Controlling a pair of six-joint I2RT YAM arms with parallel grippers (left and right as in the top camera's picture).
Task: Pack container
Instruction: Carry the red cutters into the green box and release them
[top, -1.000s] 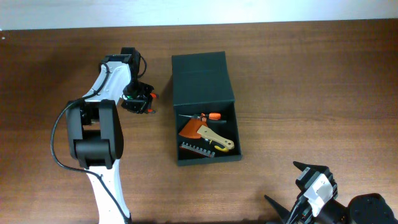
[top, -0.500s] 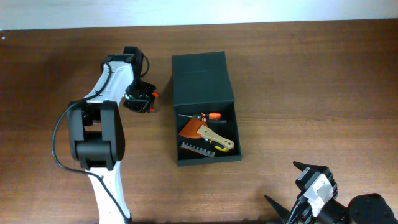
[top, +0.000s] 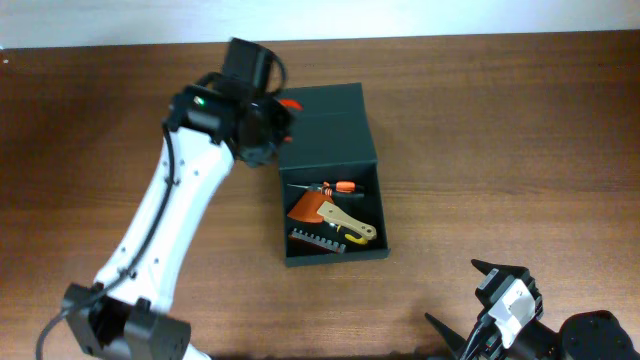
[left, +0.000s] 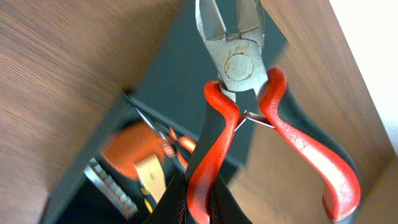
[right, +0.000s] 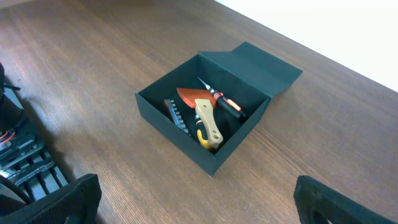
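Note:
The container (top: 334, 257) is a dark green-black box in the middle of the table, with its flap lid (top: 326, 128) lying open behind it. Inside are an orange-handled screwdriver (top: 338, 186), an orange scraper with a cream handle (top: 335, 213) and a strip of bits (top: 318, 240). My left gripper (top: 264, 124) is shut on one handle of the red-handled pliers (top: 288, 103) and holds them above the lid's left edge. In the left wrist view the pliers (left: 239, 68) hang over the container (left: 180, 68), gripped by my left gripper (left: 200, 204). My right gripper (top: 478, 305) is open and empty at the front right.
The right wrist view shows the open container (right: 180, 132) ahead of my spread right gripper (right: 199, 208), with bare wooden table between them. The white left arm (top: 165, 230) stretches across the table's left side. A light wall runs along the far table edge.
My left gripper, with the pliers, has risen from the table left of the container and swung up and right to above the lid's left edge. The right arm has not moved.

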